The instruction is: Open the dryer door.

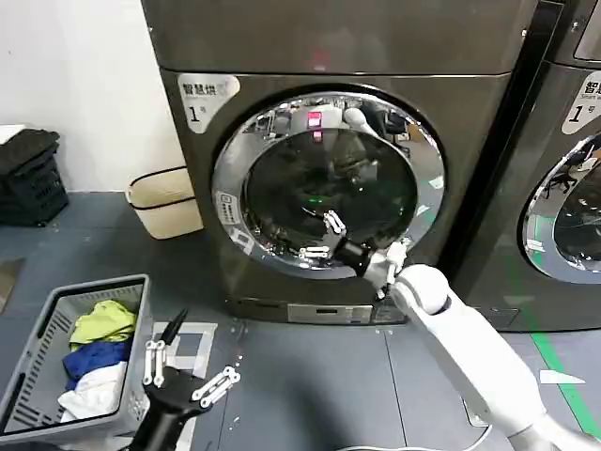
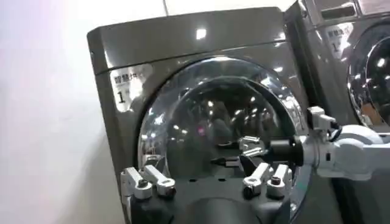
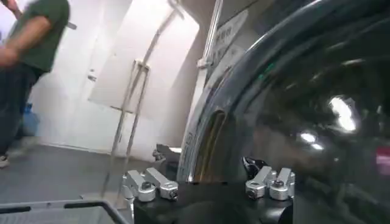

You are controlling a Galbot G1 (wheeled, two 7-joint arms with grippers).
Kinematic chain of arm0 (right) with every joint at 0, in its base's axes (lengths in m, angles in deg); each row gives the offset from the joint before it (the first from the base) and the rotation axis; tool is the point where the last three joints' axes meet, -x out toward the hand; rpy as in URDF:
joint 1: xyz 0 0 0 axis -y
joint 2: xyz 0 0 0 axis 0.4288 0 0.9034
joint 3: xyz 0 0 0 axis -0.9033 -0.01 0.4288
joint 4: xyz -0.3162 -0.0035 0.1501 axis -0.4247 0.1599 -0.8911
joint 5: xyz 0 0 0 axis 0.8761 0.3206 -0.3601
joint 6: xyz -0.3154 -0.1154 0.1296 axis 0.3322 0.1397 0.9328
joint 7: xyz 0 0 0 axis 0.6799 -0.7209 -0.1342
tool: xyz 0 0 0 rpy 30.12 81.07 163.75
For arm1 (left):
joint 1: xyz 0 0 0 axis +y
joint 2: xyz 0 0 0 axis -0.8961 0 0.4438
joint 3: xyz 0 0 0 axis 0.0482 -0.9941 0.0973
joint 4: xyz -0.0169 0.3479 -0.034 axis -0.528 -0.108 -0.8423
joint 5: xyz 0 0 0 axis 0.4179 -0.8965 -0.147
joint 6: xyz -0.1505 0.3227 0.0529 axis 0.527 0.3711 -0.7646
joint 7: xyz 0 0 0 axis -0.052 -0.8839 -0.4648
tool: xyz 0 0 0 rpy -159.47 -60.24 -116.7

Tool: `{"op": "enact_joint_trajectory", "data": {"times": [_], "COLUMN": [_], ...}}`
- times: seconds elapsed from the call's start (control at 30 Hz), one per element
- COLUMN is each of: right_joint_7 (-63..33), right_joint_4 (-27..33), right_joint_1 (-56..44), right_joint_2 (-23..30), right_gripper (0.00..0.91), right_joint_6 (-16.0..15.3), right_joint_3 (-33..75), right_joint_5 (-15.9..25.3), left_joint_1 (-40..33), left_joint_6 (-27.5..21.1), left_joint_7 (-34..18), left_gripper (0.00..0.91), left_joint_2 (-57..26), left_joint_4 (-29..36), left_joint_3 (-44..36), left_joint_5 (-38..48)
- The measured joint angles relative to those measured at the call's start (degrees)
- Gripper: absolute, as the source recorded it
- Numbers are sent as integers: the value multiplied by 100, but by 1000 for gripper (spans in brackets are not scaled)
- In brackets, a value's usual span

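The left gripper (image 1: 188, 371) idles low beside the laundry basket (image 1: 38, 324), fingers apart, while the right gripper (image 1: 322, 237), fingers spread, hovers in front of the shut dryer door (image 1: 329, 183) at its lower glass; it should hook the chrome ring (image 1: 225, 183) firmly, then pull outward smoothly.

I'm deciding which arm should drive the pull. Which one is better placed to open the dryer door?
Right. The right gripper is open in front of the lower glass of the dryer door, whereas the left gripper hangs low over the floor beside the laundry basket.
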Motion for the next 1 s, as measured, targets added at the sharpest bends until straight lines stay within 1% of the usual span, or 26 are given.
{"op": "enact_joint_trajectory", "data": {"times": [0.73, 1.0], "right_joint_7": [-136, -268], "right_joint_4": [518, 709], "right_joint_1": [502, 676], "right_joint_2": [373, 557], "right_gripper": [907, 907], "right_joint_6": [-55, -159], "right_joint_3": [-527, -688], "right_joint_5": [38, 84], "left_joint_1": [33, 42], "left_joint_6": [8, 10], "left_joint_7": [16, 22], "left_gripper": [907, 907], "left_joint_2": [36, 43], "left_joint_4": [61, 85], "left_joint_3": [2, 4], "left_joint_5": [-17, -25]}}
